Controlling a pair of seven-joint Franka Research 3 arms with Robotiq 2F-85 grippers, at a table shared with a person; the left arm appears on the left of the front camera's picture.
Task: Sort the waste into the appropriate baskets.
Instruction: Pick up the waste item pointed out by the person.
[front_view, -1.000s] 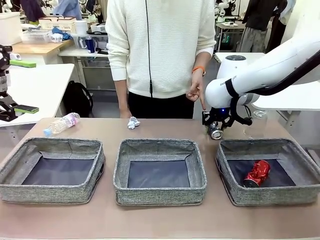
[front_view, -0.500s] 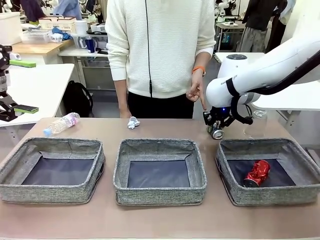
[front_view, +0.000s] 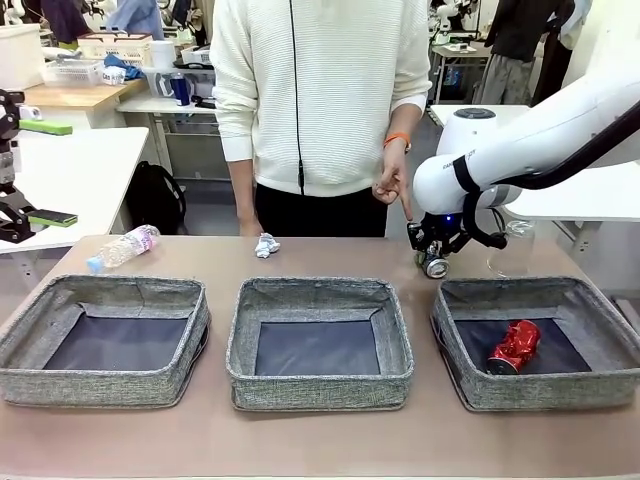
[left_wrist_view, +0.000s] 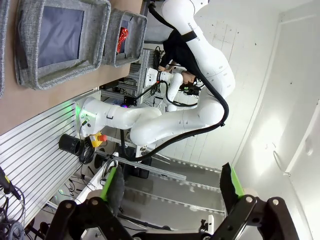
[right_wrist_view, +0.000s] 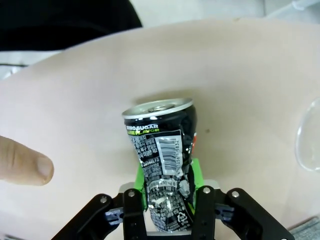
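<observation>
At the table (right_wrist_view: 250, 100), right end effector (right_wrist_view: 168, 181) pinches dark can (right_wrist_view: 162, 150).

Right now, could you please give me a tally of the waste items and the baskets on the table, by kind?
Cans: 2 (crushed red can, dark printed can)
Clear plastic bottle: 1 (pink-labelled bottle)
Clear plastic cup: 1
Crumpled white paper ball: 1
Grey woven baskets: 3 (left basket, middle basket, right basket)
Total: 8
</observation>
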